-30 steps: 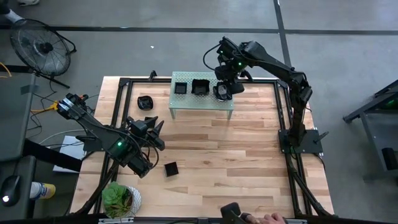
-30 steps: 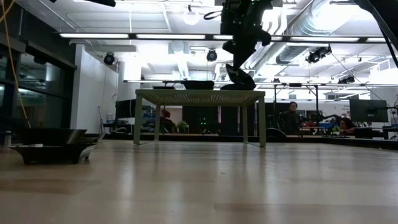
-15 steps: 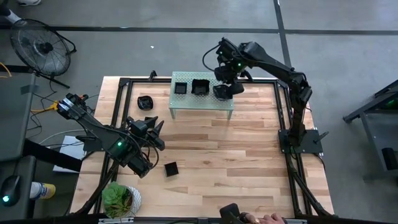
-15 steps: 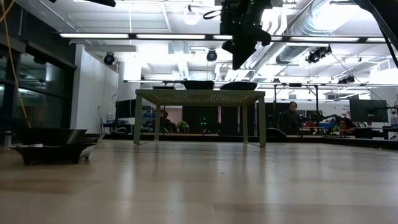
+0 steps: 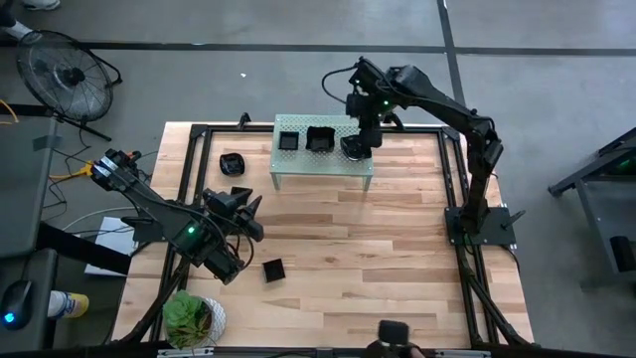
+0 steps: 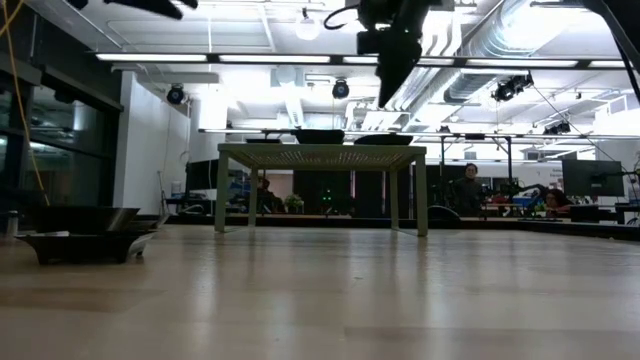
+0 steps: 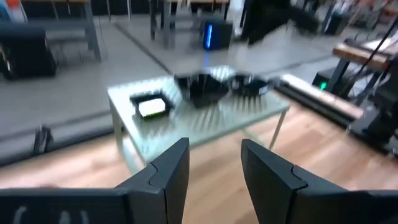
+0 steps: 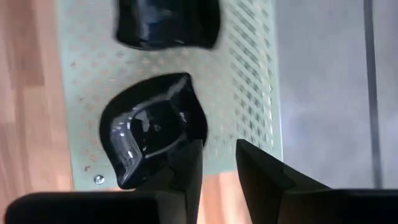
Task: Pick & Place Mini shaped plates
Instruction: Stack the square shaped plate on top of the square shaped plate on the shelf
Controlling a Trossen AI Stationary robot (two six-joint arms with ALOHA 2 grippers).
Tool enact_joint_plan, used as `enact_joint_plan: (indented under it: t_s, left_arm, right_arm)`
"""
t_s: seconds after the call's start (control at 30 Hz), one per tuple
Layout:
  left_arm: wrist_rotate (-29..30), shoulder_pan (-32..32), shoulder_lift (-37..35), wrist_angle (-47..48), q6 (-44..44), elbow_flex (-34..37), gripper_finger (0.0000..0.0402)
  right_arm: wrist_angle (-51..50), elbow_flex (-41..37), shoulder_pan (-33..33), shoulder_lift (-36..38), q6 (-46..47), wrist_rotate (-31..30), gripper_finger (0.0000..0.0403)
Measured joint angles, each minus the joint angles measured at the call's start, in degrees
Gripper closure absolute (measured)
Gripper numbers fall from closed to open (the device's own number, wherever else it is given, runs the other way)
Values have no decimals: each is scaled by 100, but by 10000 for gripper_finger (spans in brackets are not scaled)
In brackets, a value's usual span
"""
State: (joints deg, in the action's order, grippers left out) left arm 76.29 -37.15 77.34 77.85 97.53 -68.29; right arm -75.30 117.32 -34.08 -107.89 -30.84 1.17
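High view shows a light wooden plank table (image 5: 338,239) framed by black rails, standing on a grey concrete floor (image 5: 248,60) with a black floor fan (image 5: 62,72) off its far left corner. Low view looks level across the boards into a wide, white-lit hall with ducts overhead and desks where a few people sit, too far off to make out.

A pale green perforated metal shelf (image 5: 323,159) stands on short legs at the table's far edge. Three glossy black mini plates rest on it in a row: a small square plate (image 5: 289,140), a larger angular plate (image 5: 320,137), and a rounded wavy-edged plate (image 5: 351,147) at the right end. The right gripper (image 5: 364,131) hangs just above that last plate, its fingers (image 8: 186,171) parted and holding nothing; the right wrist view shows the dish lying free on the perforated top.

Three more black plates sit on the bare wood: a round one (image 5: 232,163) left of the shelf, a small square one (image 5: 273,268) nearer the front and a dark square one partly hidden behind the left gripper. A shallow dark dish (image 6: 85,235) at the left edge of the low view is wholly in frame.

The left gripper (image 5: 246,211) waits over the table's left side, its fingers (image 7: 168,171) spread and empty. A leafy green plant in a white round pot (image 5: 192,320) lies at the front left corner.
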Motion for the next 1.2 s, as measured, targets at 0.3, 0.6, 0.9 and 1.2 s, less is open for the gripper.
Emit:
enact_joint_plan:
  t_s: [0.3,0.6,0.9,1.2]
  left_arm:
    - [-1789,4,0,-326,70,-2,257]
    - [-3414,240,0,-849,25,-2,257]
    - [-5529,1372,178,-2246,-1579,174,257]
    - [-7054,1852,177,-3136,-2710,823,257]
  right_arm:
    - [-443,0,-247,452,1407,-22,297]
    - [-504,0,-501,1441,1678,633,297]
    - [-958,-2,-493,2240,1587,1147,297]
    - [-1473,-12,-490,2882,1123,2105,297]
